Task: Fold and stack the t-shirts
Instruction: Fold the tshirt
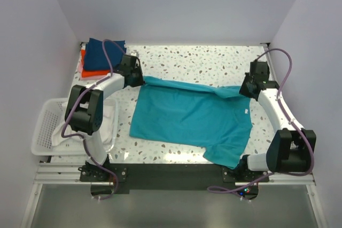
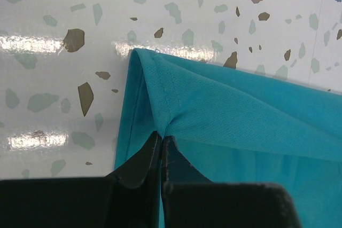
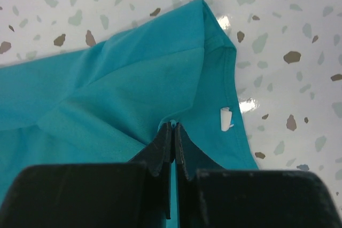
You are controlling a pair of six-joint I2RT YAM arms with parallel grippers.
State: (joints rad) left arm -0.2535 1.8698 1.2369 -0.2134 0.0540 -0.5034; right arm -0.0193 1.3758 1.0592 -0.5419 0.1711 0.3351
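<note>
A teal t-shirt (image 1: 189,118) lies spread across the middle of the speckled table. My left gripper (image 1: 140,80) is shut on its far left corner, and the pinched teal cloth (image 2: 214,105) rises into a ridge just beyond the black fingers (image 2: 144,156). My right gripper (image 1: 245,89) is shut on the far right edge near the collar, where a small white tag (image 3: 226,119) shows on the teal t-shirt (image 3: 123,89). A navy blue folded t-shirt (image 1: 104,54) rests on an orange-red one (image 1: 91,71) at the far left corner.
A white slatted basket (image 1: 45,126) with pale cloth (image 1: 107,118) inside stands at the left, beside the left arm. Grey walls close in the table on three sides. The black base rail (image 1: 171,174) runs along the near edge.
</note>
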